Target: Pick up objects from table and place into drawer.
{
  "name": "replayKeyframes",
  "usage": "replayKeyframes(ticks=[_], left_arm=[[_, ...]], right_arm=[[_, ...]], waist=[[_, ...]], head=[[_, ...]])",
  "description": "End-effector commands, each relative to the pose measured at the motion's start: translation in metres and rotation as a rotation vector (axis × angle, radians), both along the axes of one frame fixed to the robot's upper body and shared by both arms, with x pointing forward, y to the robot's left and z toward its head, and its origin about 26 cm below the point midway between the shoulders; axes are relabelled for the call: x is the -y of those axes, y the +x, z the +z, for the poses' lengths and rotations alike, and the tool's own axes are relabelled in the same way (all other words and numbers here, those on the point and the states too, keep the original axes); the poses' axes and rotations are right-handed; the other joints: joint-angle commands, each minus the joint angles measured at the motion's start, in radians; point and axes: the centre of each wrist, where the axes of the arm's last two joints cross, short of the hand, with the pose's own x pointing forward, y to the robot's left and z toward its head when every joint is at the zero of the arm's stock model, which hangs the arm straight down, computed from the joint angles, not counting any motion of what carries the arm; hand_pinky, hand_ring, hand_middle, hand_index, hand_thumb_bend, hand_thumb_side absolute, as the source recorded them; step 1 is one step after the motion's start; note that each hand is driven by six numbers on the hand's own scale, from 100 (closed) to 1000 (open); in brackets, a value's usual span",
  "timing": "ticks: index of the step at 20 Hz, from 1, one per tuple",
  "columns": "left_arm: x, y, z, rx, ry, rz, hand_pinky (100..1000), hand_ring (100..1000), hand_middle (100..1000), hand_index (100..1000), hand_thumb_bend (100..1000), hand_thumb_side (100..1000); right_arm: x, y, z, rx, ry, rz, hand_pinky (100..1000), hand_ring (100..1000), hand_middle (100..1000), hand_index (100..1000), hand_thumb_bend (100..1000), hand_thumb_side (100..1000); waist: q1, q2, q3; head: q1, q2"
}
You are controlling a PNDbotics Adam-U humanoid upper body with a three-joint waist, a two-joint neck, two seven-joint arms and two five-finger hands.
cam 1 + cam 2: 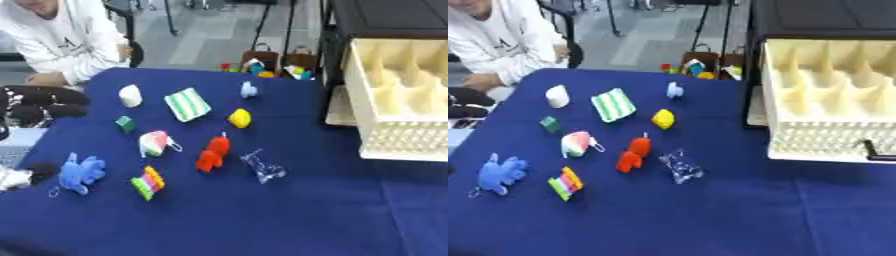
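**Drawer stands open, toys spread and waiting**

Drawer sits pulled out at the right of the frame, cream dividers showing, every visible compartment bare. It looks ready to receive. Blue table fills the rest, its objects scattered apart at centre left, each with room around it for a grasp: striped green cloth, blue plush, red figure, rainbow block, clear wrapper, yellow toy. Left hand, dark at the left edge, fingers I cannot tell. Right hand shows nowhere. Nothing lifted yet.
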Motion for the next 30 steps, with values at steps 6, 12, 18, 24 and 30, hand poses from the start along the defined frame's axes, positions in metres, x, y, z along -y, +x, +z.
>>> replayKeyframes(ticks=[6,12,18,24,30], left_arm=[[0.023,0.001,-0.027,-0.072,0.080,0.214,862,982,952,1000,391,1000],[0.026,0.000,-0.034,-0.114,0.010,0.317,863,999,956,1000,186,1000],[0.026,-0.001,-0.037,-0.085,-0.012,0.376,847,983,942,1000,238,966],[0.024,-0.002,-0.037,-0.100,-0.033,0.393,855,991,956,1000,286,962],[0.012,0.001,-0.038,-0.119,-0.023,0.463,860,997,965,1000,391,988]], right_arm=[[0.001,-0.006,0.013,0.070,-0.022,0.015,754,785,770,795,100,765],[0.001,-0.006,0.012,0.068,-0.018,0.015,751,781,765,780,100,751],[0.002,-0.006,0.013,0.070,-0.011,0.017,747,776,762,763,100,737],[0.004,-0.007,0.013,0.071,-0.005,0.007,746,775,761,754,100,735],[0.003,-0.007,0.014,0.075,-0.002,0.009,744,774,760,745,100,728]], waist=[[-0.003,-0.001,-0.003],[0.000,0.005,-0.006],[0.002,0.008,-0.007],[0.001,0.013,-0.005],[-0.002,0.018,-0.004]], head=[[0.020,-0.003],[0.031,-0.005],[0.036,-0.009],[0.040,-0.014],[0.047,-0.023]])
